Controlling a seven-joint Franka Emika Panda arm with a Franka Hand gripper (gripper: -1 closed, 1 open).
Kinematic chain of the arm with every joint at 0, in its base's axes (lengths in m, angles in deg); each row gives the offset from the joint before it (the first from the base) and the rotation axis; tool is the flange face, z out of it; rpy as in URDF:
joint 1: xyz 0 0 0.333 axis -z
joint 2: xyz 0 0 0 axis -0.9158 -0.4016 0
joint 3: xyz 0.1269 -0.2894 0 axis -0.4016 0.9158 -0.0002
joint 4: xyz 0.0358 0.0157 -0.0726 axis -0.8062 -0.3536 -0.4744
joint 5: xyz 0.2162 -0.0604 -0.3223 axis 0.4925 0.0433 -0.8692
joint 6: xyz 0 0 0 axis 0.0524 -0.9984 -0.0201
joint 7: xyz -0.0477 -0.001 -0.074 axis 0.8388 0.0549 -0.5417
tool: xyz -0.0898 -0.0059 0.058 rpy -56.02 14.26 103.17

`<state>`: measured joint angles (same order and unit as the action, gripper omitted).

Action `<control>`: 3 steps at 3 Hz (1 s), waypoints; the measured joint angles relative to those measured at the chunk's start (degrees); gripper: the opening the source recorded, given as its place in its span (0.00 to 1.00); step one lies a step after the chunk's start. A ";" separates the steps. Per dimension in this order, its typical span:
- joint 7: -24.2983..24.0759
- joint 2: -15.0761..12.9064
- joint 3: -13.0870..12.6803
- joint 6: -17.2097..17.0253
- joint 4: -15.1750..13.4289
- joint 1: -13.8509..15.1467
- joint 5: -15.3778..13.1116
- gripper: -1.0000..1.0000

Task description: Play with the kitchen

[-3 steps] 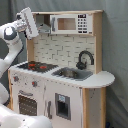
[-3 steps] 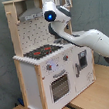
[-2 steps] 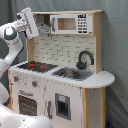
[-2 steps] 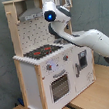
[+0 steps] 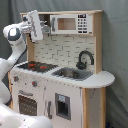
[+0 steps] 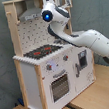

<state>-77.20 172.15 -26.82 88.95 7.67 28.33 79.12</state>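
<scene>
While the white Panda arm (image 6: 88,37) reaches up from the second exterior view's right, its gripper (image 5: 35,25) sits high by the grey hood (image 6: 31,14); finger state: can't tell. Tall white and light-wood toy kitchen (image 5: 60,92) stands centre frame in both exterior views, black-red hob (image 5: 34,65) beside the sink (image 5: 71,74) and black faucet (image 5: 84,59).

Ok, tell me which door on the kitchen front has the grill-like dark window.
The oven door, under the hob and the knobs. Its dark pane is crossed by pale bars, while the narrower door beside it, below the sink, carries a grey dispenser recess.
</scene>
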 joint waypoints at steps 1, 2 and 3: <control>0.59 -0.02 0.13 -4.09 -3.55 2.09 -0.06 0.00; 1.50 -0.07 0.19 -4.04 -8.31 -1.07 0.08 0.00; 1.79 -0.06 0.18 -3.46 -13.21 -4.77 0.09 0.00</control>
<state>-75.41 172.09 -26.64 85.49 -5.54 23.56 79.21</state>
